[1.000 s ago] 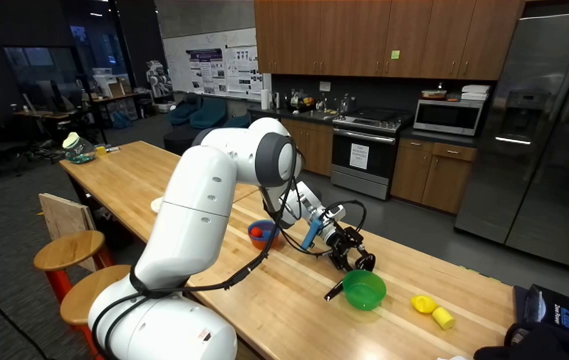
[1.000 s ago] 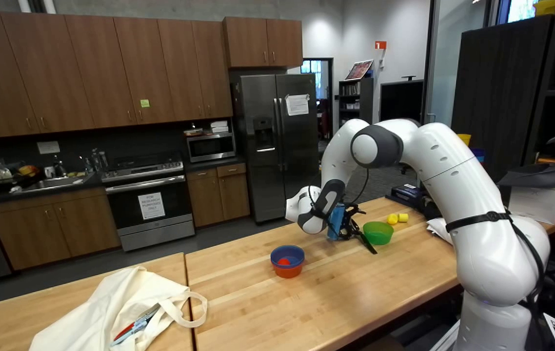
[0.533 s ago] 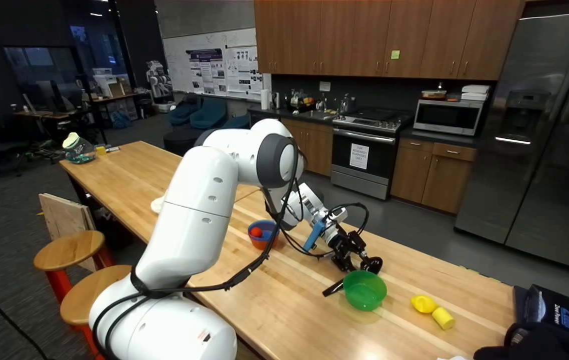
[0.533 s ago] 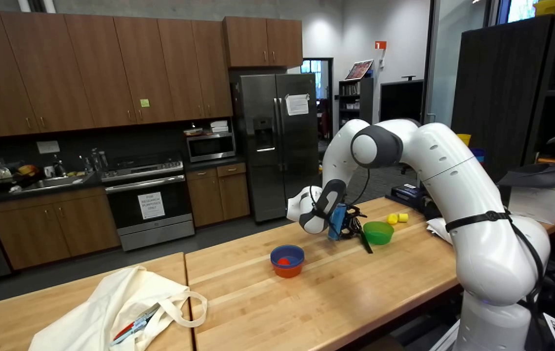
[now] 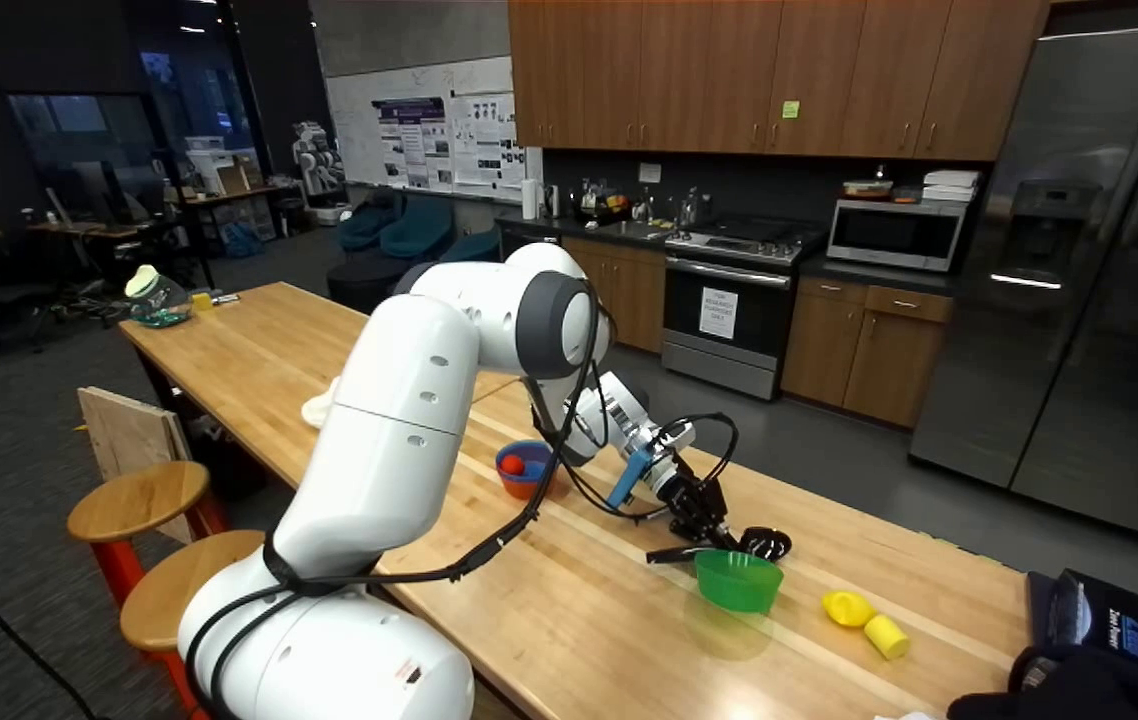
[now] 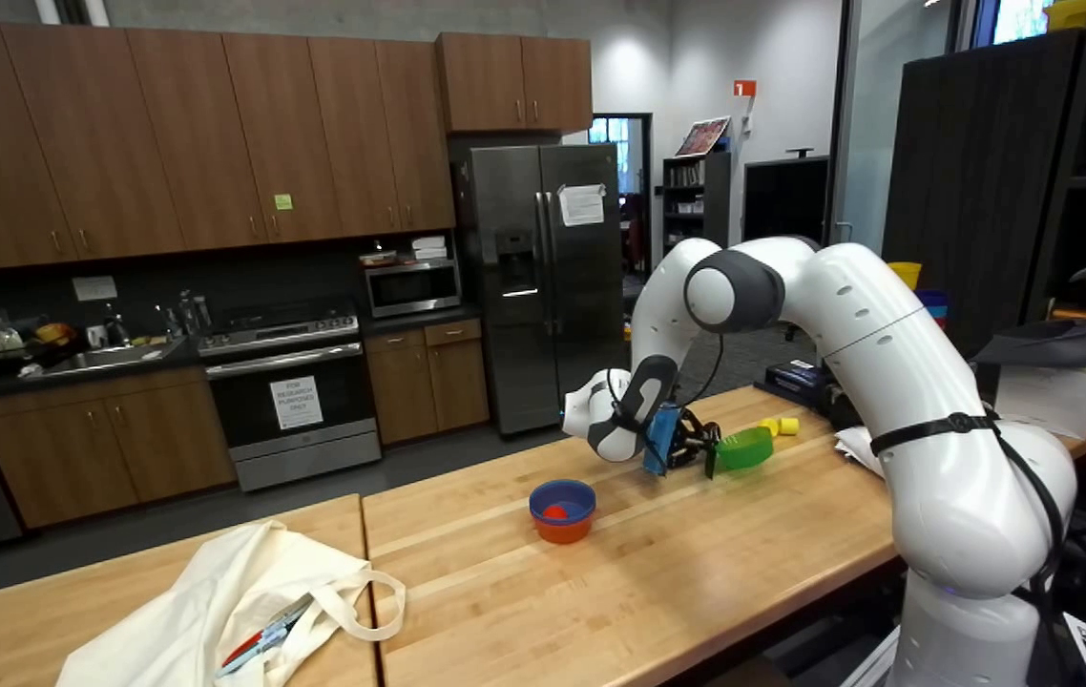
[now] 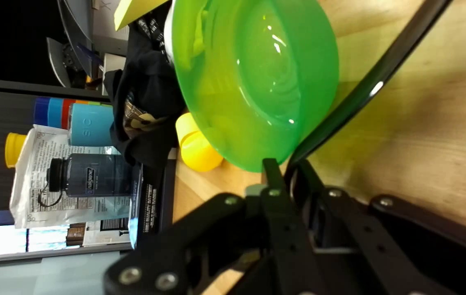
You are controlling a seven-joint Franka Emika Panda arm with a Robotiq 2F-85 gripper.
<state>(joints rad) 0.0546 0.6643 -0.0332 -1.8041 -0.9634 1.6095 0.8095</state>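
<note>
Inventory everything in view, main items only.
bowl: 1, green, tilted beside gripper
utensil: 1, black, in the gripper
lemon: 1, yellow, near the green bowl
cylinder: 1, yellow, beside the lemon
tables: 2, light brown, adjoining
stacked bowls: 2, blue in orange, tabletop
ball: 1, red, in those bowls
bag: 1, cream, on the tables
stools: 2, brown, beside tables
fridge, stove, microwave: 3, grey-black, background
cupboards: several, brown, background
arm: 1, white, over tables
gripper: 1, black, arm's end

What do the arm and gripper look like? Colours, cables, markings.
The arm is rounded and glossy white, with dark grey joint bands. Black cables run along it under a black strap; a small label low down is unreadable. The gripper is black, its slim fingers showing silver screws. A blue block sits further up the arm.
</note>
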